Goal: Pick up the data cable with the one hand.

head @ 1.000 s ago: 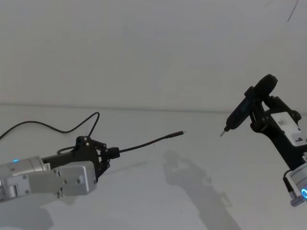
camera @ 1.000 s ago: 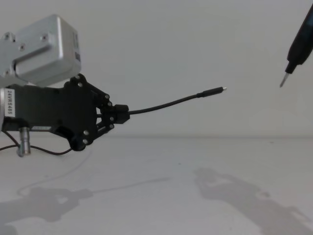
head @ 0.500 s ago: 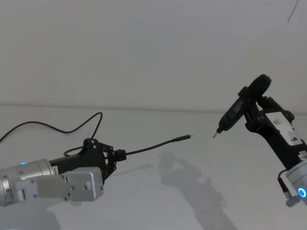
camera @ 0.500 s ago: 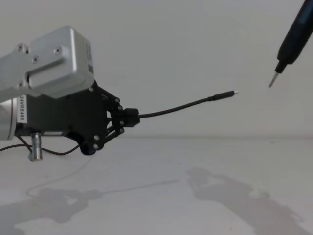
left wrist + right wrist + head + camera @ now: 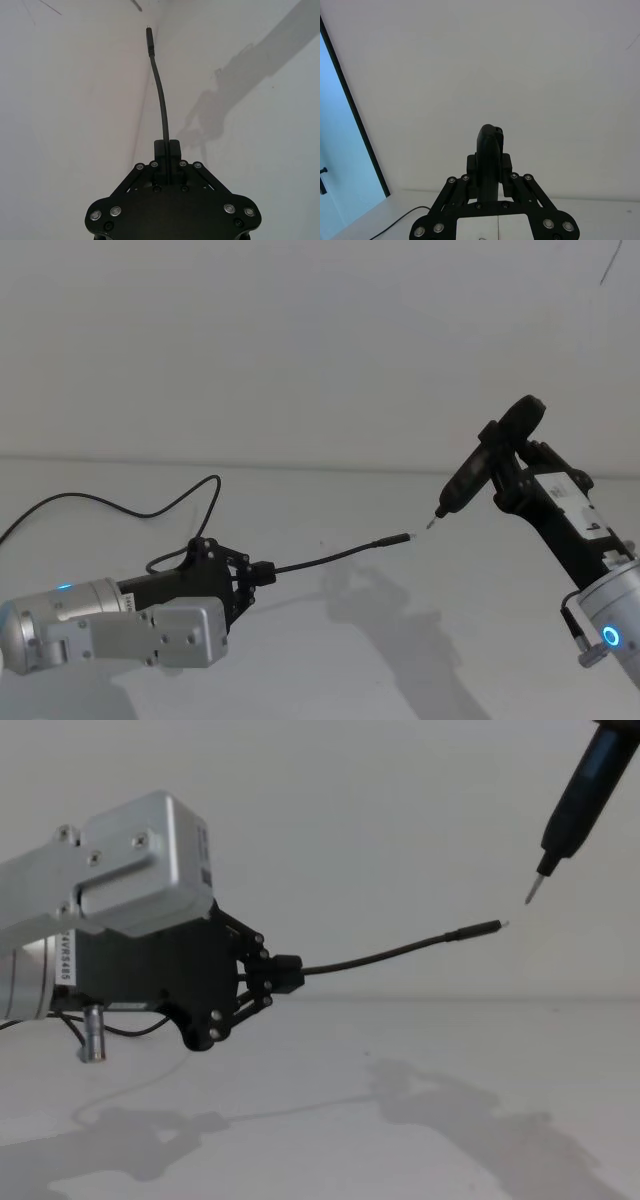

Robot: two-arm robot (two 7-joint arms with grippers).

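Long thin black data cable (image 5: 330, 558): clamped behind its slim plug (image 5: 392, 540) by the black linkage left gripper (image 5: 262, 570), held above the white table (image 5: 300, 680) (slack trails toward its left edge). Plug aimed, presumably for mating, at the black pen-shaped tool (image 5: 468, 478) clenched in the right gripper (image 5: 503, 472).

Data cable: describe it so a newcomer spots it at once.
Start at the left claw, the black linkage on the silver arm at the robot's left. The data cable is the thin black line clamped in it, arching rightward to a slim plug. Unlike the stiff, thick pen-shaped tool in the right claw, it is thin and curved.
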